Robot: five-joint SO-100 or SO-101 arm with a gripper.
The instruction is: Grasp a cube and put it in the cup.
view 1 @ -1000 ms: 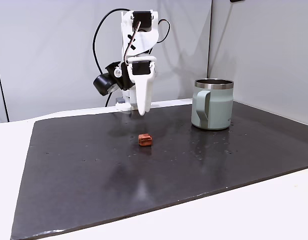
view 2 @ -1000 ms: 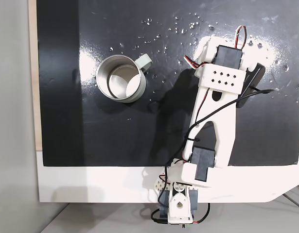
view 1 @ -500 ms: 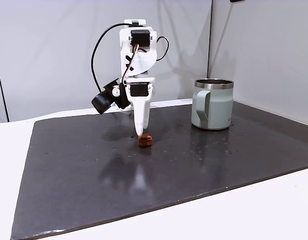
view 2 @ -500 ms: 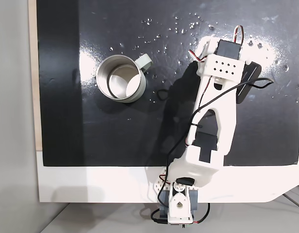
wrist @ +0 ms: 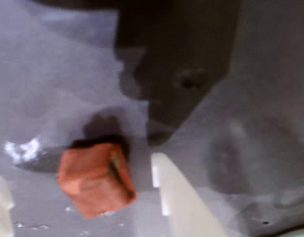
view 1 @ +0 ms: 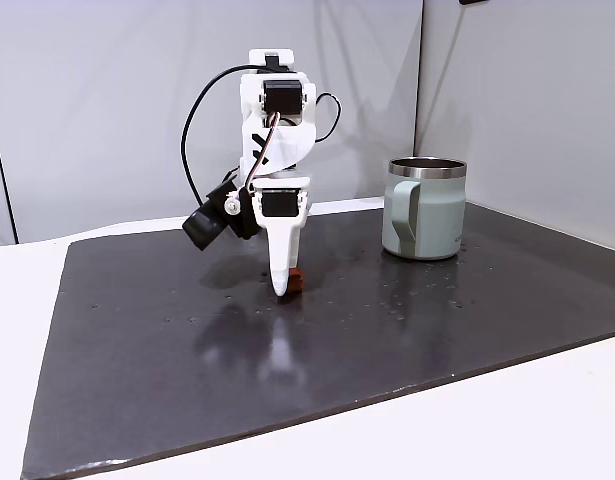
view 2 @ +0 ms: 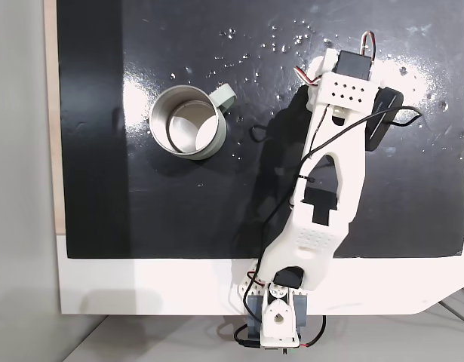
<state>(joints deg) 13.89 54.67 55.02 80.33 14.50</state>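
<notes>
Cube on dark tabletop, directly under wrist camera, sitting in gap between fingers; fingers apart, one pale tip just beside cube, other at frame edge, neither clearly touching. In side fixed view, fingers reach down to tabletop at cube. Best move, by judgement: centre cube in gap, close slowly, avoid nudging it sideways. Cup stands well beyond cube, upright, mouth open, handle toward cube side.

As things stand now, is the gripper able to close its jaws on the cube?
Probably yes. In the wrist view the cube lies on the mat between the two fingers, and nothing blocks it. In a fixed view the gripper is down at the cube.
</notes>
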